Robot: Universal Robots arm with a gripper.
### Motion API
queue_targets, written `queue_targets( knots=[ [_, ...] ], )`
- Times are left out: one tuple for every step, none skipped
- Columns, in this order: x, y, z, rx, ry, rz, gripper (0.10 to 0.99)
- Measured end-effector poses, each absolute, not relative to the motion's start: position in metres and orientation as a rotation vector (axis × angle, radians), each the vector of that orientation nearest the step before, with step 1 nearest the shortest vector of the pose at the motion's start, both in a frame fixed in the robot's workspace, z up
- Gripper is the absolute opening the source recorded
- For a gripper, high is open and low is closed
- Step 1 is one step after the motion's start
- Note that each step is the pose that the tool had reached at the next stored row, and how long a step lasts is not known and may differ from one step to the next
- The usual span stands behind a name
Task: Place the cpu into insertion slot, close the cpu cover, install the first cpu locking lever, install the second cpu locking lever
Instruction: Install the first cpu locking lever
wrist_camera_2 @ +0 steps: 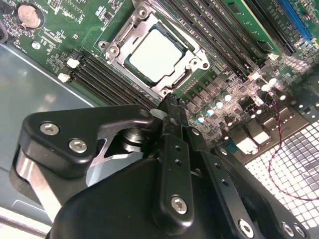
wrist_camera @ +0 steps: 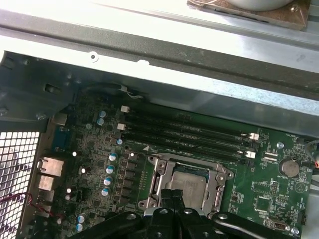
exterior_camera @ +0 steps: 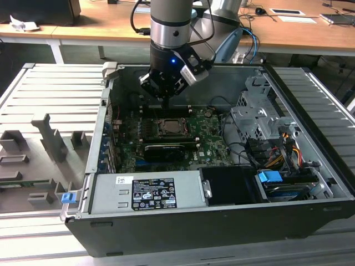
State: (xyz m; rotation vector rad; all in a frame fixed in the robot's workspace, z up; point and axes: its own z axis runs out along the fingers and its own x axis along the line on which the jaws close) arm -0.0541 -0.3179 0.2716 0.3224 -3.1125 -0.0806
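Hovering over the socket inside the open computer case (exterior_camera: 310,183), the arm's tool (exterior_camera: 165,95) hangs just above the green board (exterior_camera: 211,144)

Largest first: the case lies open on the tabletop, with the board flat on its floor. In the second wrist view the tool (wrist_camera_2: 169,107) has its fingers pressed together, holding nothing, the tip just off one side of the insertion slot (wrist_camera_2: 158,55). The cpu (wrist_camera_2: 155,55) already sits flat in that slot, pale face up, its square edges parallel to the socket's rim. The cpu cover (wrist_camera_2: 192,57) lies down around the chip as a frame. In the first wrist view the cpu (wrist_camera: 192,185) lies directly ahead of the tool tip (wrist_camera: 172,195), towards the memory slots (wrist_camera: 189,134); whether either locking lever is latched I cannot tell
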Motion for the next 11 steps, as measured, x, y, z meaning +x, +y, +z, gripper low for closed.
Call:
queue_targets(
  knots=[
    [-0.0541,-0.3179,0.2716,0.322,-3.113,-0.081,0.106],
    [-0.0541,-0.3179,0.2716,0.320,-3.113,-0.081,0.106],
    [-0.0541,-0.3179,0.2716,0.317,-3.113,-0.081,0.106],
    [-0.0541,-0.3179,0.2715,0.313,-3.114,-0.081,0.106],
    [-0.0541,-0.3178,0.2715,0.308,-3.114,-0.081,0.106],
    [-0.0541,-0.3178,0.2716,0.297,-3.115,-0.081,0.106],
    [-0.0541,-0.3178,0.2715,0.286,-3.117,-0.081,0.106],
    [-0.0541,-0.3178,0.2715,0.270,-3.118,-0.081,0.106],
    [-0.0541,-0.3178,0.2714,0.251,-3.120,-0.081,0.106],
    [-0.0541,-0.3178,0.2711,0.206,-3.124,-0.081,0.106],
    [-0.0541,-0.3178,0.2709,0.173,-3.127,-0.081,0.106]
  ],
)
